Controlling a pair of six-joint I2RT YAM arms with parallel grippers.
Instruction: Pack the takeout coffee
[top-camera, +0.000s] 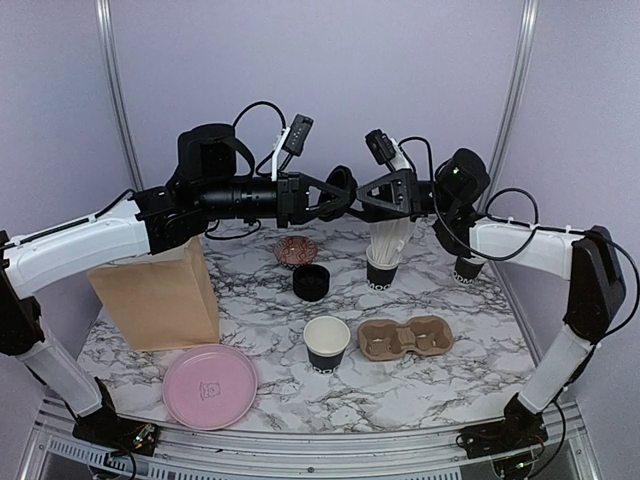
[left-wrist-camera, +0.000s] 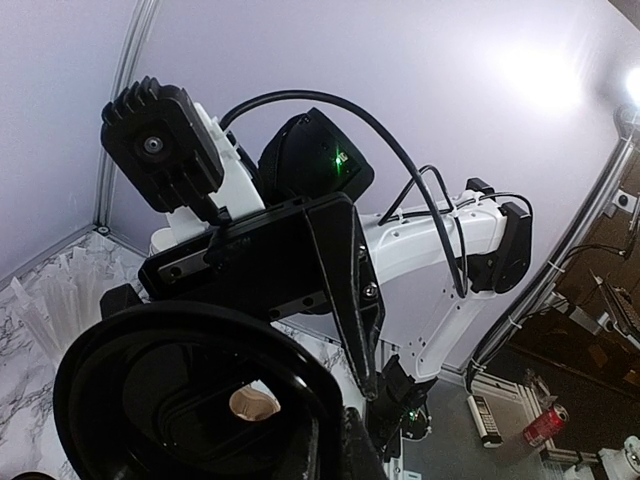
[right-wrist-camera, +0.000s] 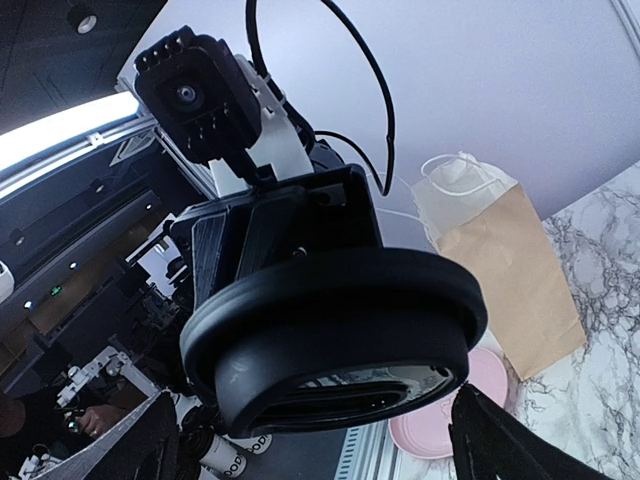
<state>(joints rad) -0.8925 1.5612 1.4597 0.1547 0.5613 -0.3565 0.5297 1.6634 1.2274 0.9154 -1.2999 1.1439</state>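
Observation:
One takeout coffee cup (top-camera: 327, 343) stands open on the marble table, cream-white inside, with no lid on it. A second black cup (top-camera: 467, 268) is half hidden behind the right arm. Both arms are raised and meet above the table's middle. My left gripper (top-camera: 335, 195) is shut on the rim of a round black lid (top-camera: 346, 186), which fills the lower left of the left wrist view (left-wrist-camera: 190, 400). My right gripper (right-wrist-camera: 320, 445) is open, with a finger on each side of the lid (right-wrist-camera: 335, 330) and not closed on it.
A brown pulp carrier (top-camera: 405, 338) lies right of the open cup. A black cup of white straws (top-camera: 383, 262), a black round stack (top-camera: 311, 282) and a small reddish bowl (top-camera: 296, 250) sit further back. A paper bag (top-camera: 160, 290) and a pink plate (top-camera: 210, 385) are at the left.

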